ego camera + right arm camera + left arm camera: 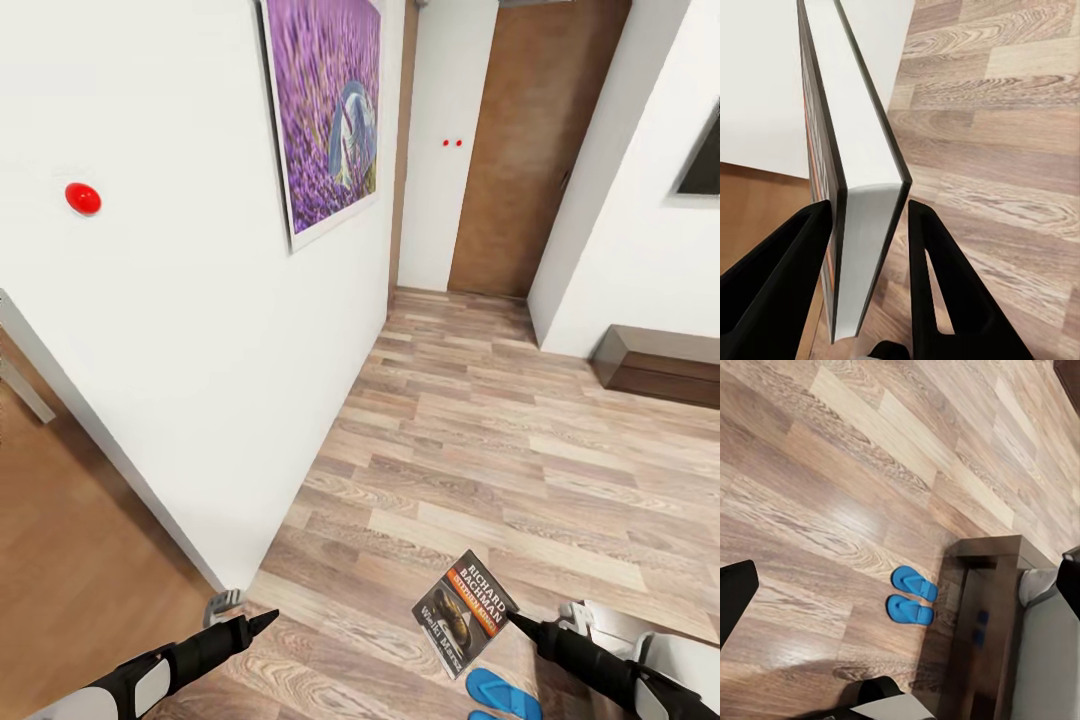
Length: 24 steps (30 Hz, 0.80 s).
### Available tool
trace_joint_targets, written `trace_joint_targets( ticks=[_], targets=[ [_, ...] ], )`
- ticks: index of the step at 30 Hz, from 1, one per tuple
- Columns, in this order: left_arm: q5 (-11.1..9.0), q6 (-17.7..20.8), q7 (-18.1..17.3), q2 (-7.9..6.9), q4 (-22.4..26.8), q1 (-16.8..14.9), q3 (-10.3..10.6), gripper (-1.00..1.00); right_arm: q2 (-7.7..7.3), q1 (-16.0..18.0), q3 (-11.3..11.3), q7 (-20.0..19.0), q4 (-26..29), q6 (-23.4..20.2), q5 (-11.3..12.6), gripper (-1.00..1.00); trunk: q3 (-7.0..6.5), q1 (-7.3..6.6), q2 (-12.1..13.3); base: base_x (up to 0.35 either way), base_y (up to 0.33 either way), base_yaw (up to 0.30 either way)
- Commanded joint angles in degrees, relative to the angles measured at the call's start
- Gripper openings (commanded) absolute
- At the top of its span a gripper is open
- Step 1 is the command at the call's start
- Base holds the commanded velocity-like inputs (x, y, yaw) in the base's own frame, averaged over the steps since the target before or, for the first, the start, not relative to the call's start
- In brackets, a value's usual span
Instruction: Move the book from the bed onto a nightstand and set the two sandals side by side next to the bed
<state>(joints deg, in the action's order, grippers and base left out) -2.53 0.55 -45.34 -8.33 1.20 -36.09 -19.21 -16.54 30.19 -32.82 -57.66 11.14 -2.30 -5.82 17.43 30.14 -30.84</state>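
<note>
My right gripper (517, 621) is shut on the book (463, 612), a thick hardcover with a dark cover and an orange band, held above the wood floor. In the right wrist view the book (862, 150) stands on edge between the two black fingers (802, 247). Two blue sandals (913, 583) (909, 610) lie side by side on the floor beside the dark brown corner of the bed (994, 577), whose pale mattress (1050, 660) shows. One sandal (503, 692) lies below the book in the head view. My left gripper (265, 622) is open and holds nothing.
A white wall (200, 350) with a purple picture (325, 110) and a red knob (83, 198) stands close on the left. A brown door (525, 150) closes the far end. A low dark-brown wooden piece (660, 365) sits at the right wall. Plank floor (480, 440) lies between.
</note>
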Motion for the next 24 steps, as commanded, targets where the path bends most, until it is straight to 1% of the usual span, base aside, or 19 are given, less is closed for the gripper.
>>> trace_joint_targets(
  ticks=[1,24],
  targets=[
    [-0.25,0.06,-0.19,-0.02,-0.05,-0.04,0.08,1.0,0.02,0.05,-0.49,-0.26,0.07,-0.24,-0.6,-1.0,-0.01,0.02,-0.08,0.0,0.0,0.0],
    [-0.25,0.06,-0.19,0.0,-0.05,-0.04,0.13,1.0,0.02,0.05,-0.49,-0.26,0.07,-0.24,-0.6,-1.0,-2.17,0.02,-0.08,0.0,0.0,0.0]
  ],
)
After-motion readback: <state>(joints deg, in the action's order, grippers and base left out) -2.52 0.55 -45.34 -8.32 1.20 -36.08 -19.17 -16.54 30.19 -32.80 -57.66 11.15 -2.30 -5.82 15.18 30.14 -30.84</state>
